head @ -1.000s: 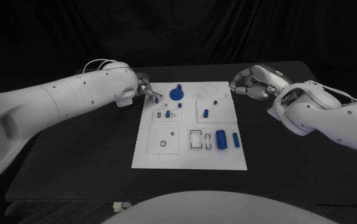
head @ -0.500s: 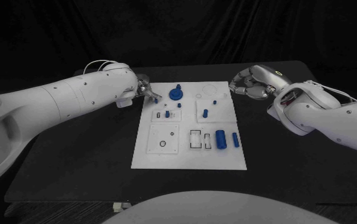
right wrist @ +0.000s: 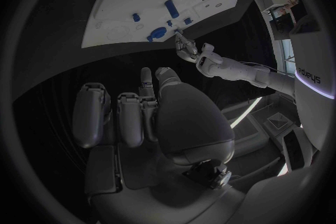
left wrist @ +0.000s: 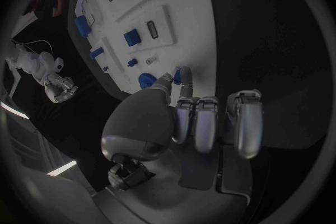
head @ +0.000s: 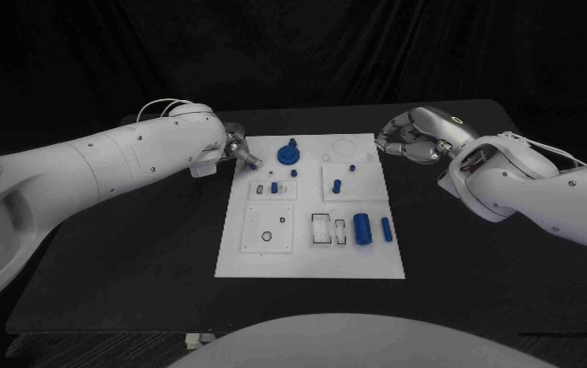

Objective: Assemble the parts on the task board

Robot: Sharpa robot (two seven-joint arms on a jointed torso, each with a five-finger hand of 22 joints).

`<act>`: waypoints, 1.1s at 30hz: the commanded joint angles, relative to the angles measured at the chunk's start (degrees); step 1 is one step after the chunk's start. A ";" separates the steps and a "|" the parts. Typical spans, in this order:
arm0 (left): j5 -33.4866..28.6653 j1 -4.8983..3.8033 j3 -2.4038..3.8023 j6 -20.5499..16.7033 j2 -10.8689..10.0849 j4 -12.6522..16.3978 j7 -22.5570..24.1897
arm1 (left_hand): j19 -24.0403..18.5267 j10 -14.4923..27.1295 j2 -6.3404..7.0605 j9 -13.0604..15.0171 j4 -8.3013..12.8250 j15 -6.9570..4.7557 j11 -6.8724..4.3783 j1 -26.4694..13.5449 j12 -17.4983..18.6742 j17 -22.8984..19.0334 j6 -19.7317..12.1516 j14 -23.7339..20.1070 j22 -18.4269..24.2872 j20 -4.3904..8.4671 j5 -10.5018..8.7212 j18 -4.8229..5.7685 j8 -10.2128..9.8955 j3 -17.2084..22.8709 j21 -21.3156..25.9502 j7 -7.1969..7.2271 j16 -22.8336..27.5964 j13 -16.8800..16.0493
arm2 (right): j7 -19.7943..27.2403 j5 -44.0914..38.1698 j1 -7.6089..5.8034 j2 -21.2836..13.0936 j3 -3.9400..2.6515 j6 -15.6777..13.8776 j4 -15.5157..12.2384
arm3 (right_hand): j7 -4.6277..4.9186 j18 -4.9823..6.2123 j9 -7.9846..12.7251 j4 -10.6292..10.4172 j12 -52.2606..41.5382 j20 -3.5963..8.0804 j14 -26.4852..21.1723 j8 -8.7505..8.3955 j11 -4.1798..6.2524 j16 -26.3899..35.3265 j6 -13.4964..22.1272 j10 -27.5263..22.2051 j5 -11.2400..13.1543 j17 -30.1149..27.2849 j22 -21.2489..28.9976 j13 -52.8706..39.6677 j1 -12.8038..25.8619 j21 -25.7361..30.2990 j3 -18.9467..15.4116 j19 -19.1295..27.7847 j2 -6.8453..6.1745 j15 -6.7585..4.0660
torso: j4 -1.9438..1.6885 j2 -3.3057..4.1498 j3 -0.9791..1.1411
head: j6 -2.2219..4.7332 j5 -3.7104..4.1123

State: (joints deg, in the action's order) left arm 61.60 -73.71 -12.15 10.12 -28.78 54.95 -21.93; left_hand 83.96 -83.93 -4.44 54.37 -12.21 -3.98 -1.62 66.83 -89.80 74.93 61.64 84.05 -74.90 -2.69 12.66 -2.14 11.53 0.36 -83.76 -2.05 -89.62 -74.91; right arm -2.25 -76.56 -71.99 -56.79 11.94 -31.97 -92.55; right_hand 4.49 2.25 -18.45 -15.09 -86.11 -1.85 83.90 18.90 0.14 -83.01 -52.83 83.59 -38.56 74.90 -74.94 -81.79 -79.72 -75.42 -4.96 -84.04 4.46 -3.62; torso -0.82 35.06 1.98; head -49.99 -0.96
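**Left hand pinches a blue part at the board's far-left corner**

The left hand (head: 240, 153) pinches a small blue part (left wrist: 177, 76) between thumb and a fingertip, over the far-left corner of the task board (head: 245, 259). The right hand (head: 410, 141), fingers curled in on nothing, hovers just beyond the board's far-right edge. On the board, a blue knob (head: 290, 153) sits far-centre; a large blue cylinder (head: 362, 227) and a slimmer blue peg (head: 387, 229) lie near-right, beside rectangular recesses (head: 321, 228).

A robotics test lab: a black table (head: 147, 241) stands before black curtains (head: 306, 37), bearing a white task board (head: 312, 258) with small blue parts (head: 362, 227), flanked by two white robot arms with silver hands.
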 commanded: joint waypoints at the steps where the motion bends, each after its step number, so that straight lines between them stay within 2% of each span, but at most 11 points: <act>1: 0.13 0.11 0.04 0.91 0.12 -0.05 1.19 | -0.10 -6.07 0.05 -0.19 0.65 0.32 0.24 0.84 -0.20 15.07 0.31 5.95 -11.30 -0.17 1.71 0.06 -0.53 0.50 0.39 -0.02 -0.38 -15.09 | -0.81 -0.08 0.17 -0.07 -0.04 0.16 -0.08 | 0.08 0.99 0.08 0.13 0.14 -0.51 3.44 -0.39 -0.11 0.39 -0.39 2.16 -0.31 0.62 -10.76 -0.12 -0.45 0.20 0.33 -0.75 0.00 -0.27 | 0.00 -0.01 0.01 | -0.01 -0.05; 5: 0.13 0.12 0.04 0.98 0.09 -0.07 1.31 | -0.19 -6.07 0.16 -0.37 1.24 0.30 0.20 1.62 -0.20 15.07 0.26 5.95 -11.30 -0.15 3.91 0.03 -0.96 1.53 0.56 0.02 -0.38 -15.09 | -0.81 -0.08 0.22 -0.03 -0.04 0.22 -0.03 | 0.08 1.01 0.09 0.16 0.19 -0.50 3.42 -0.42 -0.11 0.44 -0.41 2.12 -0.37 0.53 -10.74 -0.03 -0.52 0.27 0.43 -0.73 -0.04 -0.27 | -0.01 -0.02 0.00 | -0.01 -0.11; 6: 0.13 0.12 0.04 0.98 0.07 -0.07 1.34 | -0.21 -6.07 0.28 -0.44 1.56 0.28 0.18 2.05 -0.20 15.07 0.25 5.95 -11.33 -0.13 5.22 0.02 -1.15 2.13 0.61 0.04 -0.38 -15.09 | -0.81 -0.07 0.23 -0.01 -0.04 0.24 -0.01 | 0.08 1.01 0.09 0.16 0.19 -0.50 3.42 -0.42 -0.11 0.44 -0.41 2.12 -0.37 0.53 -10.74 -0.03 -0.52 0.27 0.43 -0.73 -0.04 -0.27 | -0.02 -0.02 0.01 | -0.01 -0.10; 11: 0.13 0.12 0.04 1.04 -0.03 -0.05 1.40 | -0.12 -6.07 0.75 -0.56 2.46 0.21 0.11 3.18 -0.20 15.07 0.22 5.95 -11.46 -0.08 8.67 0.04 -1.62 4.12 0.61 0.10 -0.38 -15.09 | -0.82 0.18 0.30 0.05 -0.04 0.35 0.10 | 0.08 1.01 0.09 0.16 0.19 -0.50 3.42 -0.42 -0.11 0.44 -0.41 2.12 -0.37 0.53 -10.74 -0.03 -0.52 0.27 0.43 -0.73 -0.04 -0.27 | -0.01 -0.01 0.01 | -0.01 -0.24; 12: 0.13 0.12 0.04 1.06 -0.05 -0.05 1.41 | -0.09 -6.07 0.82 -0.58 2.59 0.21 0.10 3.32 -0.20 15.07 0.22 5.95 -11.49 -0.07 8.73 0.05 -1.67 4.43 0.59 0.13 -0.38 -15.09 | -0.82 0.21 0.31 0.06 -0.04 0.38 0.12 | 0.08 1.01 0.09 0.16 0.19 -0.50 3.42 -0.42 -0.11 0.44 -0.41 2.12 -0.37 0.53 -10.74 -0.03 -0.52 0.27 0.43 -0.73 -0.04 -0.27 | -0.01 -0.01 0.00 | -0.01 -0.28; 13: 0.13 0.12 0.04 1.09 -0.08 -0.04 1.43 | -0.10 -6.07 0.87 -0.62 2.97 0.16 0.08 3.82 -0.20 15.07 0.16 5.95 -11.51 -0.01 7.91 0.04 -1.81 5.40 0.63 0.15 -0.38 -15.09 | -0.83 0.23 0.32 0.06 -0.04 0.39 0.14 | 0.08 1.01 0.09 0.16 0.19 -0.50 3.42 -0.42 -0.11 0.44 -0.41 2.12 -0.37 0.53 -10.74 -0.03 -0.52 0.27 0.43 -0.73 -0.04 -0.27 | -0.01 -0.01 0.00 | -0.01 -0.27; 16: 0.13 0.12 0.04 1.14 -0.16 -0.04 1.50 | -0.11 -6.07 1.18 -0.66 3.19 0.17 0.06 3.97 -0.20 15.07 0.18 5.95 -11.53 -0.01 8.15 0.04 -1.96 6.66 0.68 0.13 -0.38 -15.09 | -0.84 0.27 0.34 0.08 -0.04 0.44 0.17 | 0.08 1.02 0.10 0.17 0.23 -0.50 3.41 -0.44 -0.10 0.47 -0.41 2.09 -0.39 0.48 -10.73 0.04 -0.56 0.33 0.49 -0.71 -0.04 -0.28 | -0.01 0.00 0.00 | -0.01 -0.22; 19: 0.13 0.12 0.04 1.09 -0.25 -0.05 1.69 | -0.07 -6.07 1.93 -0.64 3.49 0.17 0.08 3.93 -0.20 15.07 0.24 5.95 -11.61 -0.01 9.45 0.05 -2.14 8.76 0.72 0.08 -0.38 -15.09 | -0.86 0.30 0.35 0.11 -0.04 0.51 0.21 | 0.08 1.02 0.10 0.17 0.23 -0.50 3.41 -0.44 -0.10 0.47 -0.41 2.09 -0.39 0.48 -10.73 0.04 -0.56 0.33 0.49 -0.71 -0.04 -0.28 | -0.02 -0.01 0.00 | -0.01 -0.23; 22: 0.13 0.12 0.04 0.98 -0.31 -0.06 2.00 | -0.03 -6.07 3.11 -0.44 3.83 0.20 0.11 3.53 -0.20 15.07 0.36 5.95 -11.71 0.01 12.22 0.04 -2.23 12.01 0.78 -0.01 -0.38 -15.09 | -0.91 0.31 0.36 0.16 -0.04 0.59 0.25 | 0.07 1.02 0.10 0.19 0.21 -0.50 3.42 -0.45 -0.10 0.44 -0.41 2.11 -0.40 0.52 -10.72 0.01 -0.60 0.34 0.53 -0.70 -0.02 -0.28 | -0.04 -0.01 0.01 | -0.01 -0.20; 29: 0.13 0.12 0.04 -0.40 -0.73 0.45 3.96 | 0.07 -6.07 4.90 0.58 4.85 0.16 0.03 2.73 -0.20 15.07 0.94 5.95 -11.92 0.03 14.07 0.06 -1.65 17.70 0.85 0.10 -0.38 -15.09 | -1.11 0.32 0.39 0.23 -0.04 0.91 0.36 | 0.06 1.04 0.10 0.23 0.26 -0.49 3.41 -0.47 -0.09 0.49 -0.43 2.06 -0.43 0.45 -10.71 0.10 -0.70 0.40 0.65 -0.68 0.02 -0.28 | -0.02 -0.01 0.01 | -0.01 -0.35; 33: 0.13 0.12 0.04 -1.41 -1.04 0.88 5.14 | 0.06 -6.07 5.54 1.21 5.44 0.07 -0.11 2.35 -0.20 15.07 1.64 5.95 -11.99 0.10 14.09 0.05 -1.04 20.04 0.94 0.24 -0.38 -15.09 | -1.19 0.32 0.40 0.22 -0.04 1.01 0.42 | 0.05 1.03 0.10 0.26 0.25 -0.49 3.40 -0.47 -0.08 0.49 -0.46 2.08 -0.44 0.43 -10.71 0.07 -0.76 0.37 0.72 -0.69 0.05 -0.29 | -0.02 -0.01 0.01 | -0.01 -0.34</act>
State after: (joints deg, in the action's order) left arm 61.64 -73.68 -12.16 10.09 -29.77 55.51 -19.69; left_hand 83.96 -83.93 0.75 55.42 -7.90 -3.99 -1.62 69.06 -89.80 74.92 62.37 84.05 -74.90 -2.68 26.64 -2.15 10.26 18.95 -83.17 -2.34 -89.62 -74.91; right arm -2.35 -76.27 -71.75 -56.56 11.94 -31.38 -92.16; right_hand 4.49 2.25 -18.41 -14.77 -86.09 -1.85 83.87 18.67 0.03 -82.76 -52.83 83.47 -38.80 74.90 -74.92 -81.80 -79.77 -75.20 -4.64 -84.04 4.50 -3.58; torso -0.86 35.05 1.98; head -49.99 -1.31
